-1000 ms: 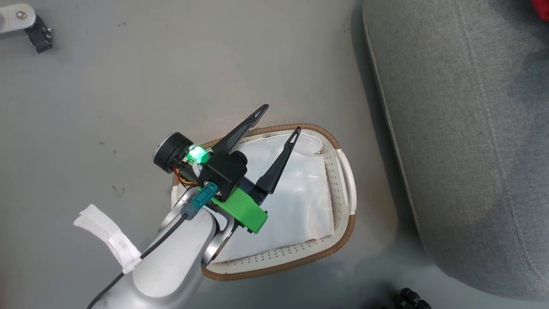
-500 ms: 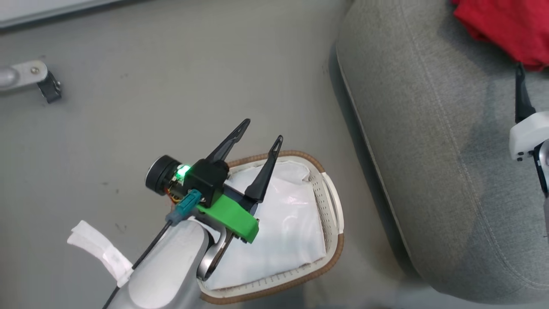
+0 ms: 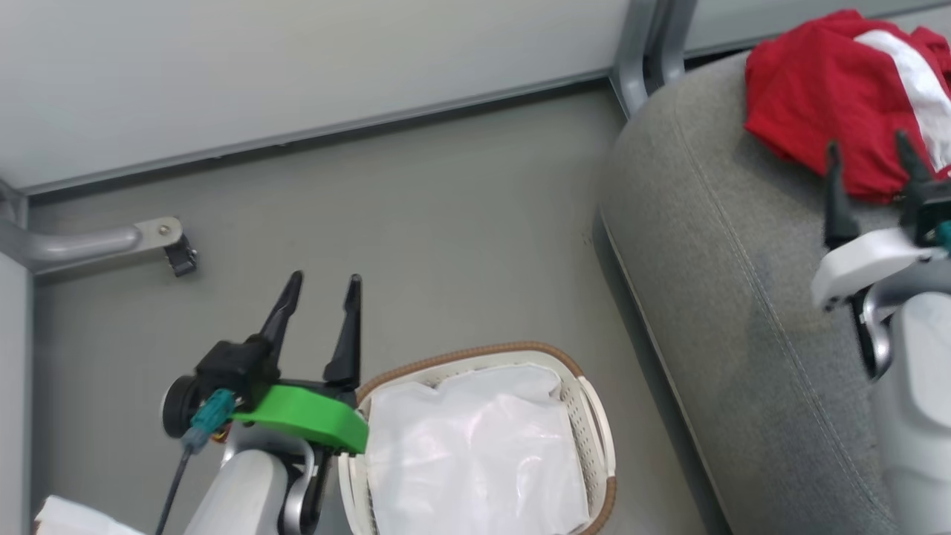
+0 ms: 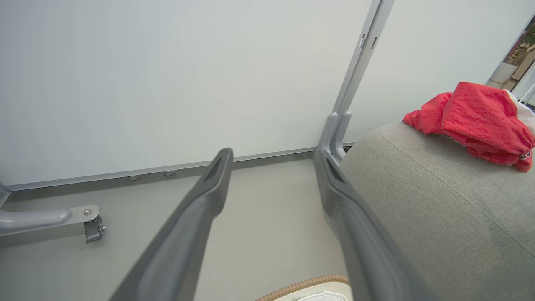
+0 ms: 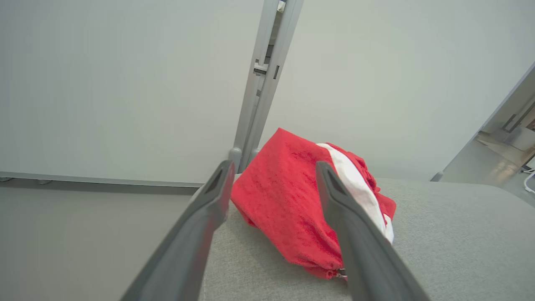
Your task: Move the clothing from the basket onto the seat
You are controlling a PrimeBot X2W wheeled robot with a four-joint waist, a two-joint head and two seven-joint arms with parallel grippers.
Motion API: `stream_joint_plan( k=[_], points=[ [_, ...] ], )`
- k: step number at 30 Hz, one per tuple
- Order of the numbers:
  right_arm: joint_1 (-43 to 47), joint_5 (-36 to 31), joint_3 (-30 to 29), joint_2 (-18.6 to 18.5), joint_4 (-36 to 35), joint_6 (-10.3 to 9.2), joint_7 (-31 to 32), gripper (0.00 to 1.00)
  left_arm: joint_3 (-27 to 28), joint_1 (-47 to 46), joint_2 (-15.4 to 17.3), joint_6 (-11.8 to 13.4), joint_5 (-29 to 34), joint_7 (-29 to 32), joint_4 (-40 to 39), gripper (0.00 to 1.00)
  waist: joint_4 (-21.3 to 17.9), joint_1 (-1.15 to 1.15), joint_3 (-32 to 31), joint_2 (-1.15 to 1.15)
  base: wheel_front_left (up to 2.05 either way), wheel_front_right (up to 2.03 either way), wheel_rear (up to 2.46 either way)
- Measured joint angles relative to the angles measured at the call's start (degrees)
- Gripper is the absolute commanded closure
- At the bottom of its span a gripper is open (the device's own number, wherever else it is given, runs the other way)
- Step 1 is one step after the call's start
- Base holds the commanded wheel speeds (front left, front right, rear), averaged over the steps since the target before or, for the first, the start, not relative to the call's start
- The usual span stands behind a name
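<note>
Rising behind clothing [image 3: 817, 111] on seat [image 3: 728, 297], seemingly a post [image 3: 650, 44].

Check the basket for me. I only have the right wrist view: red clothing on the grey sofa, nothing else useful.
Observer: Head view: no red in the visible part of the basket, just its white liner.
Operator: Left pincer?
Observer: The left pincer is open and empty, over the floor beside the basket's brown rim.
Operator: Obstacles near it?
Observer: A caster on a grey metal leg stands further to its left, apart from it.
</note>
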Motion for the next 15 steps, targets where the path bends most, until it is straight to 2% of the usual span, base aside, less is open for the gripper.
stream_joint_plan(
  k=[7,12,15],
  points=[
    [6.62,1.85,0.43,6.91,-4.17,0.00,0.00,0.00,8.45,5.75,-1.69,0.23,1.90,0.00,-1.40,0.00,3.48,0.00,-4.13,0.00,0.00,0.00,0.00],
    [12.59,3.55,1.80,8.59,-7.48,0.00,0.00,0.00,12.09,9.92,-3.11,0.14,3.36,0.01,-0.77,0.00,5.42,0.00,-6.53,0.00,0.00,0.00,0.00],
    [16.45,8.38,4.04,8.50,-9.04,0.00,0.00,0.00,13.37,12.23,-3.66,-0.40,3.94,0.00,-0.45,0.00,6.61,0.00,-7.62,0.00,0.00,0.00,0.00]
  ],
)
